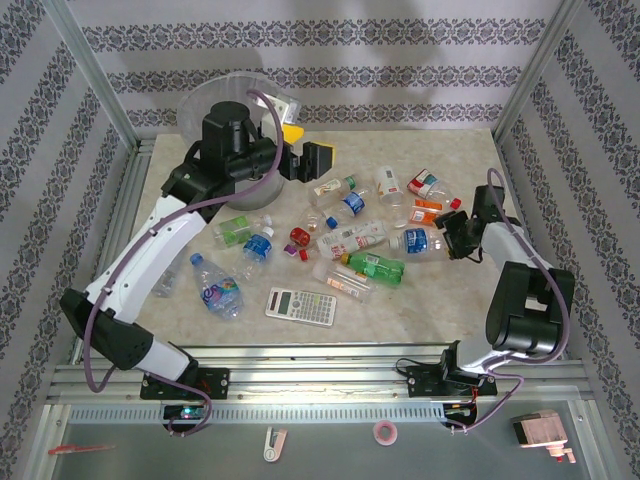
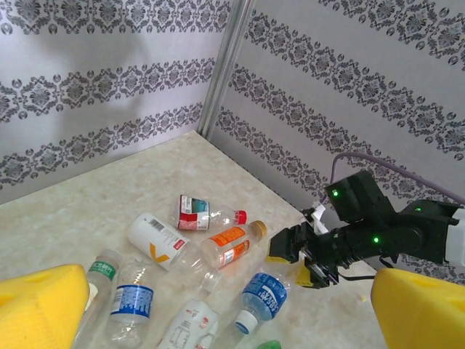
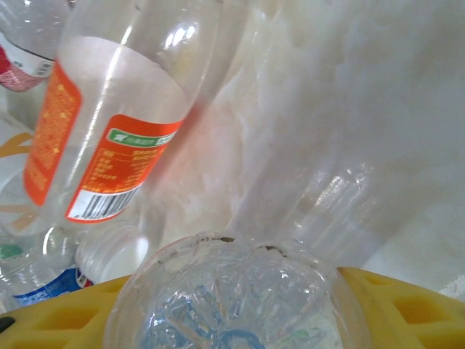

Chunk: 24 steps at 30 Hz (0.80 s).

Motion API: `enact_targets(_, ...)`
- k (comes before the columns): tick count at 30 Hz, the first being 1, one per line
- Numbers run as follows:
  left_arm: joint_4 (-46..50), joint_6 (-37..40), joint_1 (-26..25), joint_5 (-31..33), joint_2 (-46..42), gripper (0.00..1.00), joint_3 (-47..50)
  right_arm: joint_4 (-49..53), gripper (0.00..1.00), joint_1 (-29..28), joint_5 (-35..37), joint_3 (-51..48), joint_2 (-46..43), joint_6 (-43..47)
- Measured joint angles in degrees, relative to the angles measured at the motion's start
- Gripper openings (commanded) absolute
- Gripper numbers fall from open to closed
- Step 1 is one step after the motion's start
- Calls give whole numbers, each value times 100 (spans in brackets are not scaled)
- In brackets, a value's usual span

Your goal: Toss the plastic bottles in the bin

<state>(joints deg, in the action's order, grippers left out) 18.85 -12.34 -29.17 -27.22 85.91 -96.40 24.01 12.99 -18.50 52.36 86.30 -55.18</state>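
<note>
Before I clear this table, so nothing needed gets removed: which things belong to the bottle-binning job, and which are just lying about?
Job: small clear plastic bottles with coloured labels; green plastic bottle; round grey translucent bin.
Lying about: flat grey calculator; small pink ring.

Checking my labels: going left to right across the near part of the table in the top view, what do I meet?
Nearest blue-capped bottle → grey calculator → green bottle → right pincer.
</note>
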Motion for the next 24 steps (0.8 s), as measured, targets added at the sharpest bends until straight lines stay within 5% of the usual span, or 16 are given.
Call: enact_targets(24, -127, -11, -844, -1058, 1110, 100, 151, 1023, 47, -144, -466, 1467, -1440, 1248)
